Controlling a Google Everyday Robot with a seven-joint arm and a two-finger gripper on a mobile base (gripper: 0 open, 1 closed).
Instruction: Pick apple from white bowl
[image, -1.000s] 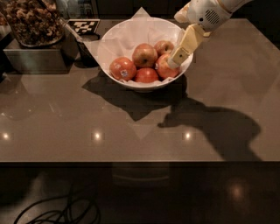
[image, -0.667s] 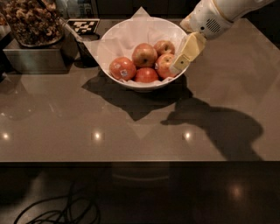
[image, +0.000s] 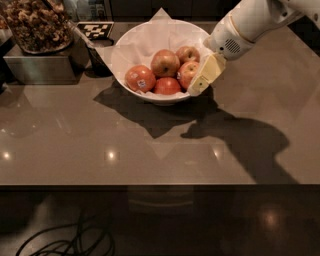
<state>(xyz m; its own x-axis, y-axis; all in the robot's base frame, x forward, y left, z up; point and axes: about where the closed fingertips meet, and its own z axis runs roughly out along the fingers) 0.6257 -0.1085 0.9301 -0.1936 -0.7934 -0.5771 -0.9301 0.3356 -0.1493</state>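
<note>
The white robot arm (image: 250, 22) slants down from the upper right of the deep glossy white bowl (image: 162, 98). Its pale yellow gripper (image: 201, 80) is at the bowl's right rim, seemingly against the red, yellow-streaked apple (image: 186, 74) inside. I cannot tell whether the gripper is open or closed.

Gripper (image: 204, 76) was shifted toward 6 o'clock over the last second, and the wrist housing (image: 232, 36) was carried with it. Gripper now placed at the 4 o'clock rim of the white bowl (image: 125, 47), just beside the apple (image: 186, 73).
</note>
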